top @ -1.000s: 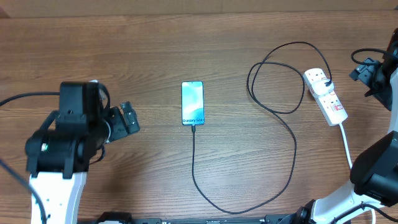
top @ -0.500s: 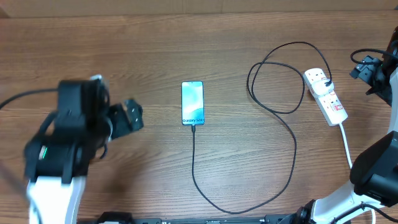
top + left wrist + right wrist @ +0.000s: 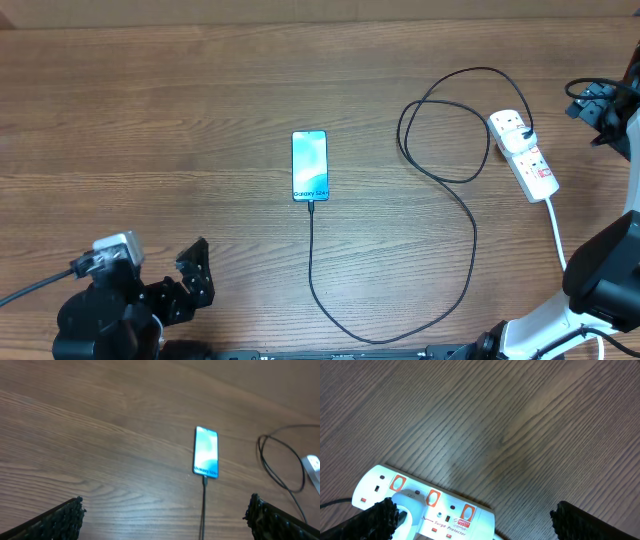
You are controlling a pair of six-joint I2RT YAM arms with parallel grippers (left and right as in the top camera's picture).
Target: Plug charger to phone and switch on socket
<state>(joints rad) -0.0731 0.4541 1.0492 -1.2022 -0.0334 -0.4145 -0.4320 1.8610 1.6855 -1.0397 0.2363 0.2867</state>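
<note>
Slim blue-screened phone lies mid brown wooden table. The thin black charger cable looks seated in it, plug in the white power strip. Left gripper sits clear, jaws wide and empty. Right gripper hangs near the strip with its jaws also apart, probably for the switch.

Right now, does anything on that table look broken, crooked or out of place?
Nothing stands out. The phone lies flat with its screen lit. The black charger cable runs from one short end in loose loops to the white power strip, which sits slanted but looks intact. Nothing is spilled.
</note>
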